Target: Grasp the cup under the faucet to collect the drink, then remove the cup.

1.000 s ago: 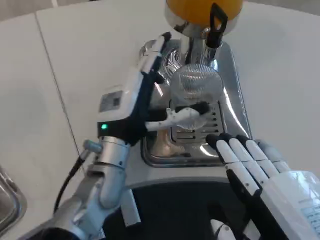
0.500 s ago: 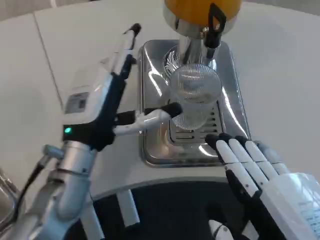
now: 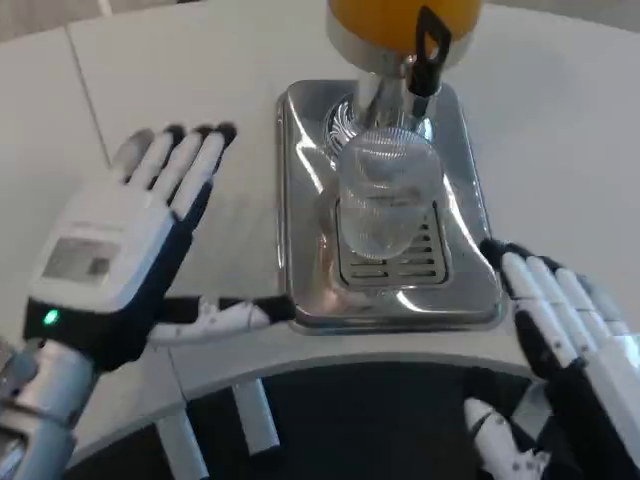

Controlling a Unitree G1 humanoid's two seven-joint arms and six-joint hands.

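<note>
A clear ribbed cup [image 3: 385, 195] stands upright on the slotted grate of the steel drip tray [image 3: 470, 200], right under the faucet [image 3: 385, 90] of the orange drink dispenser [image 3: 400, 20]. Its black tap lever [image 3: 432, 45] hangs at the front. My left hand [image 3: 125, 250] is open, fingers spread, over the table to the left of the tray and apart from the cup. My right hand [image 3: 565, 340] is open at the tray's front right corner, holding nothing.
The white table [image 3: 180, 90] stretches left and behind the tray, with a seam line running down its left part. Its curved front edge runs below the tray, with dark floor and white legs [image 3: 250, 420] beneath.
My left hand has let go of the cup and drawn back to the left and toward me, opening out. My right hand has shifted slightly right. The cup stays under the faucet.
</note>
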